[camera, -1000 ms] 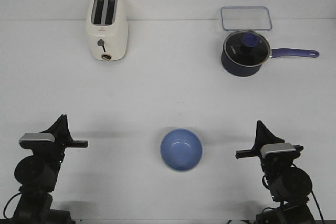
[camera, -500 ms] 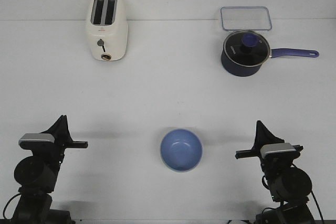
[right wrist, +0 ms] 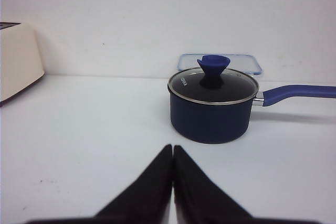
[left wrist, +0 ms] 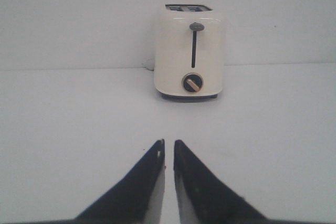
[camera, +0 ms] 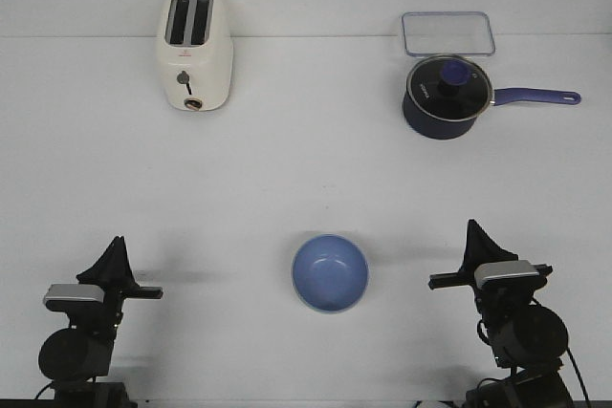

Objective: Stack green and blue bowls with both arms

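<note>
one white table (camera: 306, 188) carries everything; only the front view shows the blue bowl (camera: 330, 273), upright near the front edge, between the two arms and touching neither. green bowl can't be made out in any view. left wrist view faces the toaster (left wrist: 190, 51); right wrist view faces the saucepan (right wrist: 214, 104), clear container (right wrist: 247, 61) behind it. left gripper (left wrist: 168, 146) fingers a thin slit apart, holding nothing. right gripper (right wrist: 172, 149) fingers pressed together, holding nothing.

Periwinkle blue bowl (camera: 330, 273) on a plain white table (camera: 306, 179); cream toaster (camera: 195, 50) with dark slots; navy saucepan (camera: 445, 97) with a blue knob and handle; clear lidded container (camera: 448, 32), blue-rimmed.
</note>
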Robot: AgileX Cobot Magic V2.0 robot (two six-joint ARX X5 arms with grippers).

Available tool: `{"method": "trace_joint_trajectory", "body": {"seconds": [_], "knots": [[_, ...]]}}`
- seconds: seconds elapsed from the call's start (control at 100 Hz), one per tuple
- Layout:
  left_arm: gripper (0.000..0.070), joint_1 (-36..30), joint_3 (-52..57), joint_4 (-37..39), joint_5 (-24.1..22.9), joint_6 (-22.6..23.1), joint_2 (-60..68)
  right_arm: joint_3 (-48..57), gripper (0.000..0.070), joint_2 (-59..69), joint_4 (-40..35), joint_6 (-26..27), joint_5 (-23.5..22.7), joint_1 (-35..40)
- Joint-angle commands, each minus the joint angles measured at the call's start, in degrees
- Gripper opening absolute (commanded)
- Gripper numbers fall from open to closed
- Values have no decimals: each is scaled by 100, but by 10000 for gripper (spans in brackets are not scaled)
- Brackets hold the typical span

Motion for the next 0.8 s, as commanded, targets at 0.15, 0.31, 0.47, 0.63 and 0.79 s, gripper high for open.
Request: {"method": "trace_joint_trajectory", "body": {"seconds": [0.15, 0.31, 0.47, 0.63, 0.79], "knots": [[15, 74, -343, 197, 46, 7, -328, 33, 0, 9, 59, -42, 17, 17], [15, 72, -358, 66, 116, 9, -328, 35, 0, 9, 63, -42, 17, 17], [15, 70, -356, 13, 114, -2, -323, 35, 0, 9, 66, -42, 17, 17], [15, 70, -356, 11, 114, -2, -326, 35, 0, 9, 63, -42, 17, 17], [15, 70, -356, 11, 114, -2, -326, 35, 0, 9, 63, -42, 17, 17]]}}
